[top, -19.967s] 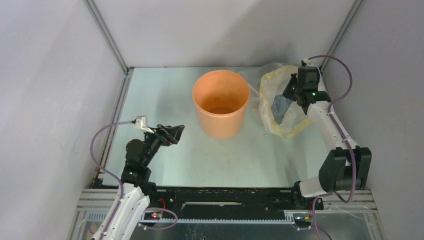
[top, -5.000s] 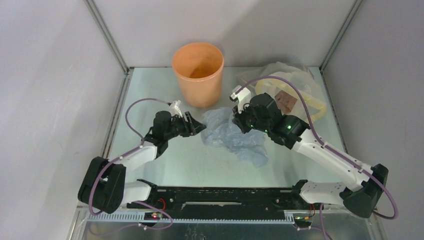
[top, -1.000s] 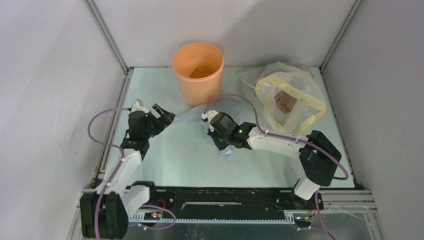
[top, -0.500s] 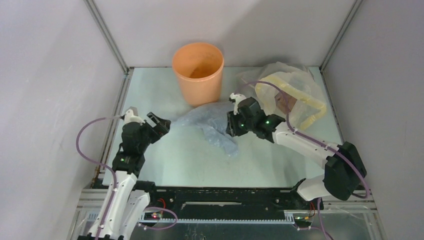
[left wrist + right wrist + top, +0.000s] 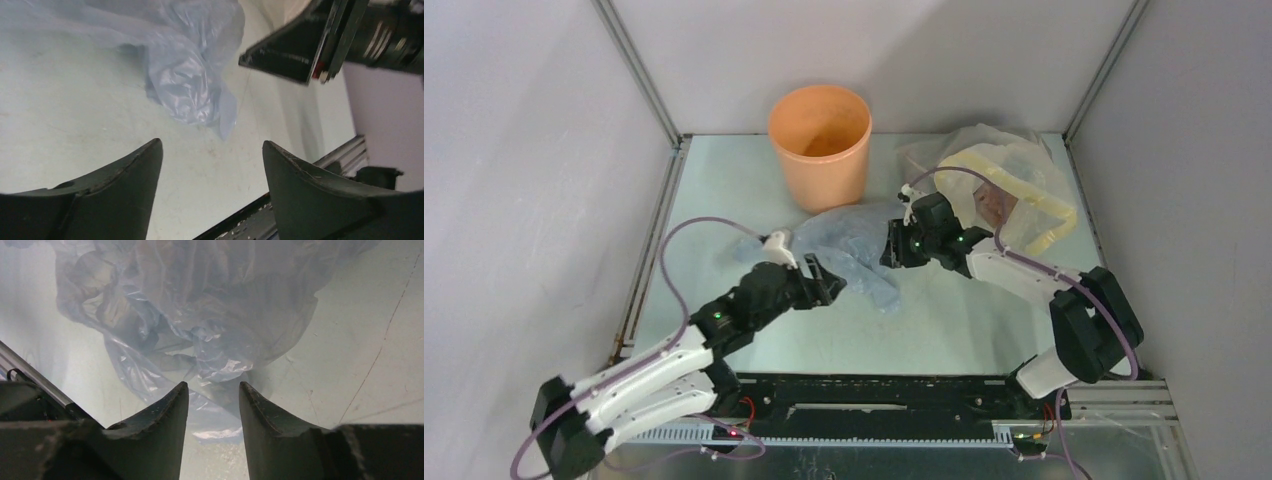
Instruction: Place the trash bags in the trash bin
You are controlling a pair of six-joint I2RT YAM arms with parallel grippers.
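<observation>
From above, the left arm [image 5: 654, 370] is folded at the elbow, its forearm reaching out on a slant from the lower left toward the middle. The left claw [image 5: 826, 280] sits at the near edge of the bag [image 5: 844, 232]. The right arm [image 5: 1024, 275] is folded sharply at the elbow, with its forearm running leftward. The right claw [image 5: 892, 250] points down at the bag's right side. The bag is spread flat and crumpled on the counter between the two claws, outside the bucket [image 5: 824, 185] and just in front of its foot. I cannot tell whether it touches the bucket. The bucket stands upright at the far edge. A clear-and-yellow bundle [image 5: 1034, 170] rests behind the right arm's wrist.

At the left wrist, the two dark fingers [image 5: 125, 200] stand wide apart with only bare counter between them. A lobe of the bag lies just ahead of the tips, apart from both. The dark body of the right arm hangs at the upper right.

At the right wrist, the fingers [image 5: 150, 440] stand a little apart, leaving a narrow gap. The wrinkled film is heaped just ahead of the tips, and a fold of it runs under the gap. The fingers do not look pressed on the film, since pale counter shows between them lower down.
</observation>
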